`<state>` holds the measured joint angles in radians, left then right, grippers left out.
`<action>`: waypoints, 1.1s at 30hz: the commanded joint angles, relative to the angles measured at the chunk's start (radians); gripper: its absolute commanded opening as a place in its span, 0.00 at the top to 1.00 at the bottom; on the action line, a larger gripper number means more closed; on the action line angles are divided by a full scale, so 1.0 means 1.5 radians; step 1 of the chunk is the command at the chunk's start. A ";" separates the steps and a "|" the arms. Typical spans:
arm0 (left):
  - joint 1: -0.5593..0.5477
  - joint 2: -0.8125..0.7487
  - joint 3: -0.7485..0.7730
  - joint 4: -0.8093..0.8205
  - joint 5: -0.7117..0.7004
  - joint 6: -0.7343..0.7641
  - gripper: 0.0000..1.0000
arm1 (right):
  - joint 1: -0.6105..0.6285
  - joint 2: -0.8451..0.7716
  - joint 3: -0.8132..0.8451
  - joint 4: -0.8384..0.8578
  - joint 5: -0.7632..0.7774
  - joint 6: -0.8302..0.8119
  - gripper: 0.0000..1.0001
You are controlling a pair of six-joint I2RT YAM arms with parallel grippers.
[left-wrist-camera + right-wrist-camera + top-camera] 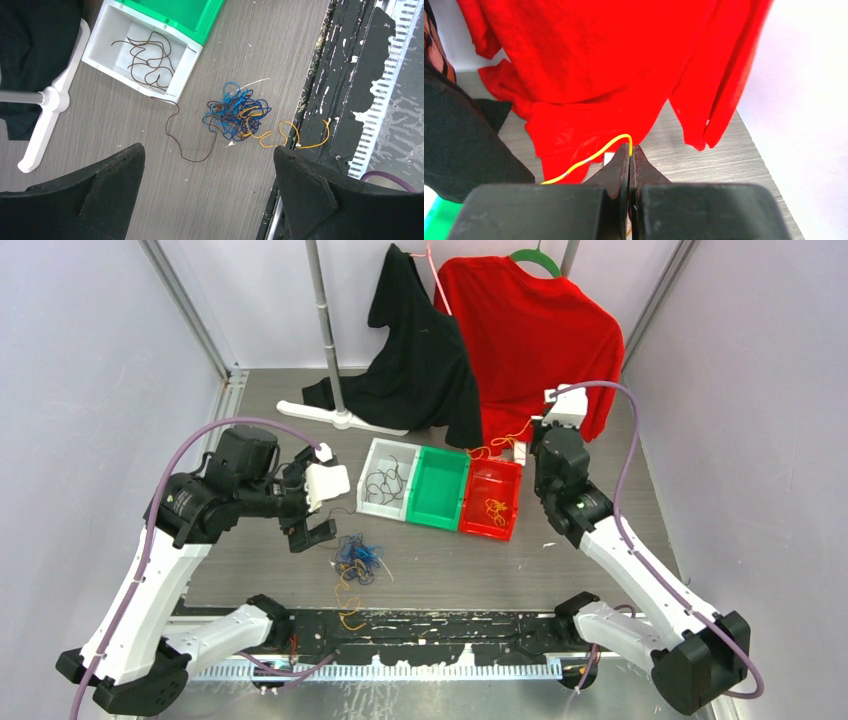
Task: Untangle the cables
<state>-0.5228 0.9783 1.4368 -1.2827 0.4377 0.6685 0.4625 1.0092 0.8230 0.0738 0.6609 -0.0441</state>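
A fist-sized tangle of blue, dark and yellow-orange cables (237, 112) lies on the grey table near the front edge (357, 558). A brown strand (185, 145) trails from it toward the white bin, and a yellow strand (300, 140) runs onto the black strip. My left gripper (207, 150) hangs open above the table just short of the tangle, with nothing between its fingers (315, 530). My right gripper (630, 146) is shut on a yellow cable (594, 157), lifted behind the red bin in front of the red shirt (537, 425).
Three bins stand in a row: white bin (373, 502) holding a brown cable (147, 60), green bin (438, 487), red bin (497, 529) holding yellow cable. A clothes stand (340, 418) with a black garment (420, 360) and red shirt (530, 340) fills the back.
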 commanded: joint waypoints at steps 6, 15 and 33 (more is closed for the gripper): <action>-0.002 -0.007 0.009 0.023 0.005 0.000 0.00 | -0.011 -0.003 0.006 -0.050 0.013 -0.007 0.99; -0.002 -0.003 0.019 0.019 0.008 -0.003 0.00 | -0.011 0.077 0.031 -0.133 0.058 -0.032 0.99; -0.002 0.000 0.024 0.019 0.003 0.003 0.00 | 0.016 0.259 0.120 -0.260 0.000 0.046 0.89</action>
<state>-0.5228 0.9844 1.4380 -1.2758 0.4377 0.6662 0.4660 1.3472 0.9451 -0.2523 0.6857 -0.0437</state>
